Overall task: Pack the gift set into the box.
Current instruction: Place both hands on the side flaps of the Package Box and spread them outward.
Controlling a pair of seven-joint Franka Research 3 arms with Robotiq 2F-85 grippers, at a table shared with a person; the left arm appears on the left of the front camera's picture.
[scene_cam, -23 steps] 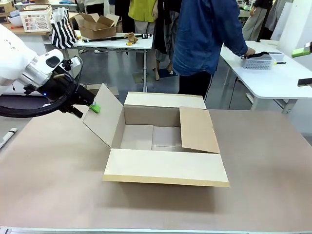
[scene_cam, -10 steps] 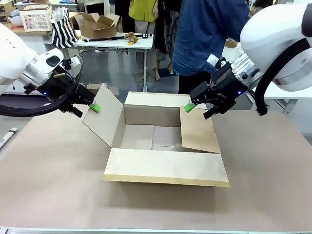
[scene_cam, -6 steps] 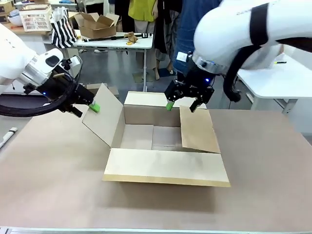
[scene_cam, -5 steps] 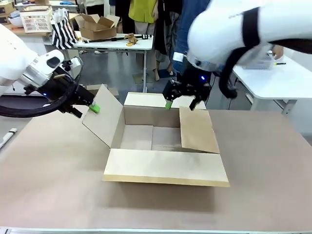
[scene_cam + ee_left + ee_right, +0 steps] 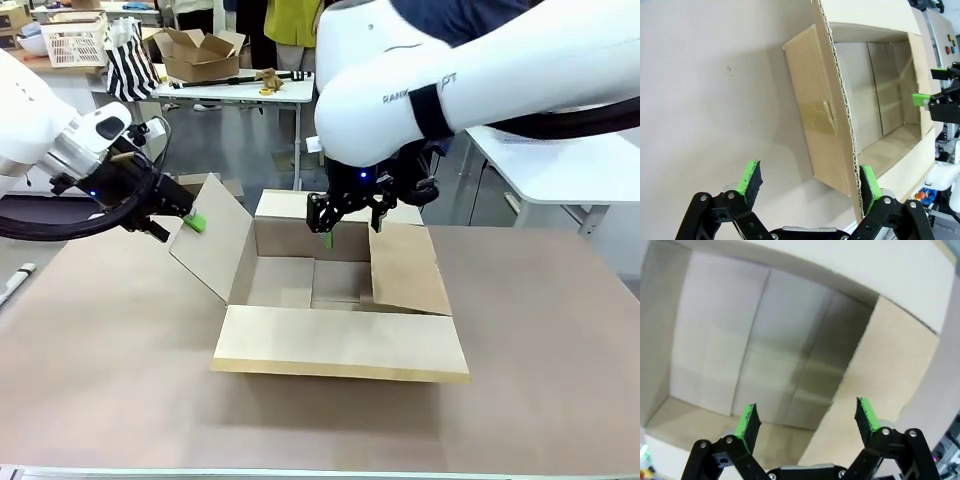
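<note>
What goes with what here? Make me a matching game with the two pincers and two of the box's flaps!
Things:
1. left pincer
2. right pincer
3. near flap
4. right flap

States:
A. folded flat outward, toward the robot
B. open, hovering over the opening of the box
C. open, one pad against the raised left flap
D. leaning in over the opening

Pairs: 1-C, 2-B, 3-A, 4-D
</note>
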